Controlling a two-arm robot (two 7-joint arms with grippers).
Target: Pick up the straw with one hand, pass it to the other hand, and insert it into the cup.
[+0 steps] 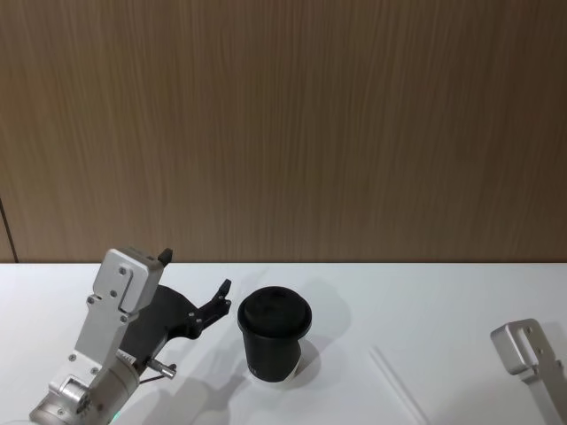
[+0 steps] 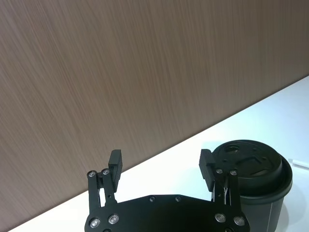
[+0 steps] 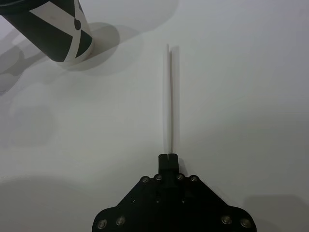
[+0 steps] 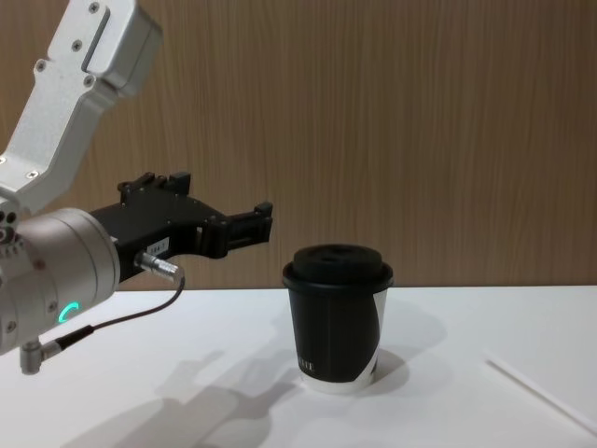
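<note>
Straw [image 3: 171, 96] on the table, no step finished

Straw lies flat on the white table [image 1: 443, 301], to the right of the cup [image 1: 275, 336] and a little nearer, apart from it. By my reading the task is at its very start: the pick-up is not done, and the pass and the insertion are both left.

The right hand [image 3: 168, 157] sits at the near end of the straw with its fingers pressed together. They pinch the tube between them.

The left hand [image 2: 160, 159] hovers above the table just left of the cup, at about lid height, fingers spread and holding nothing.

The cup stands upright with its domed lid [image 1: 275, 310] on. Nothing sticks out of the lid, and what is inside the cup is hidden.
</note>
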